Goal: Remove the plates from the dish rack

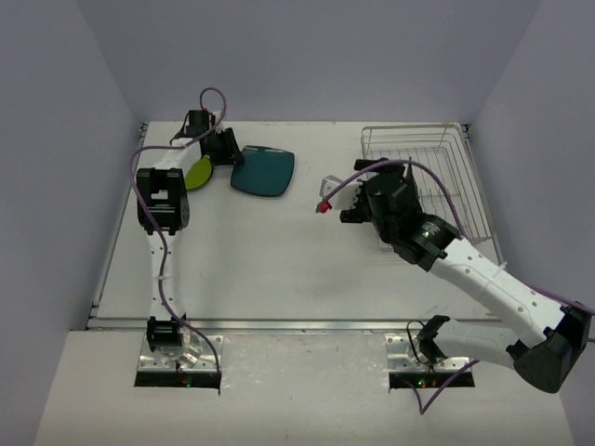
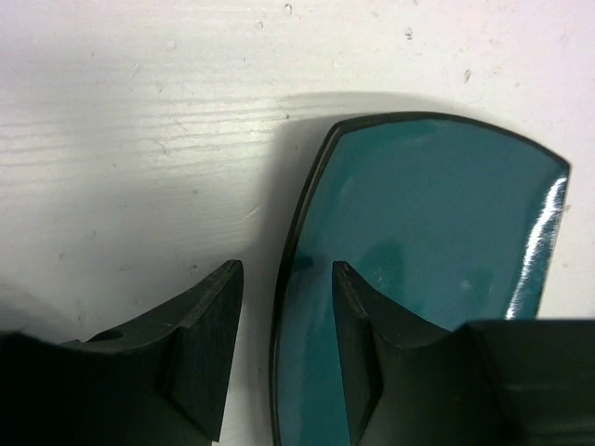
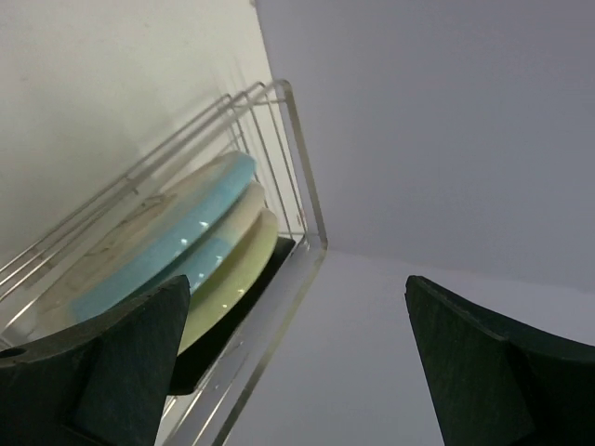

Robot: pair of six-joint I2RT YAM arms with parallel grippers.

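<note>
The dark teal plate (image 1: 263, 171) lay flat and face up at the far left of the table (image 1: 279, 269), well apart from the dish rack (image 1: 437, 158). It was nearly square, with no clear long axis. The left gripper (image 2: 286, 269) straddled its left rim, jaws partly apart and neither finger visibly pressing. A lime-green plate (image 1: 197, 173) lay beside it. The right gripper (image 3: 296, 288) gaped wide, holding nothing, before the leaning plates (image 3: 177, 251).

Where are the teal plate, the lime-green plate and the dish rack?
teal plate (image 1: 263, 171): top view, centre of its face.
lime-green plate (image 1: 197, 174): top view, exposed part beside the arm.
dish rack (image 1: 432, 149): top view, bare wire floor.
</note>
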